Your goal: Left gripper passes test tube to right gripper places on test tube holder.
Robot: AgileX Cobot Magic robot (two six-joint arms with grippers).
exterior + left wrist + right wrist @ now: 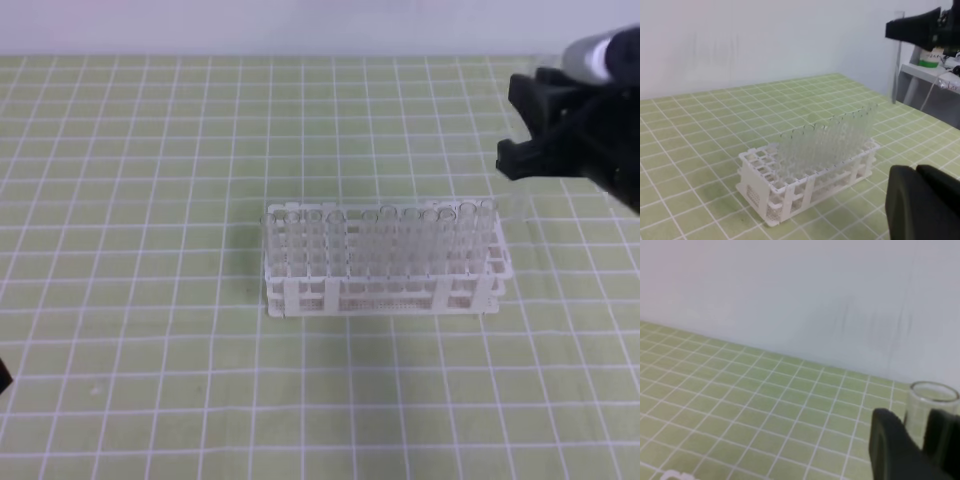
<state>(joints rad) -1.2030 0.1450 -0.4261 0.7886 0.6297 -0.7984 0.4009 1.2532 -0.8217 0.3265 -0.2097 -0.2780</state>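
Right gripper [917, 442] jaws clamp the test tube [930, 412] upright between them, rim above; test tube holder [385, 290] sits below, leftward on the worktop. Left gripper [920, 205] jaws closed, empty.

White test tube holder [385, 295], clear test tube [932, 412], green white-gridded mat [150, 200].
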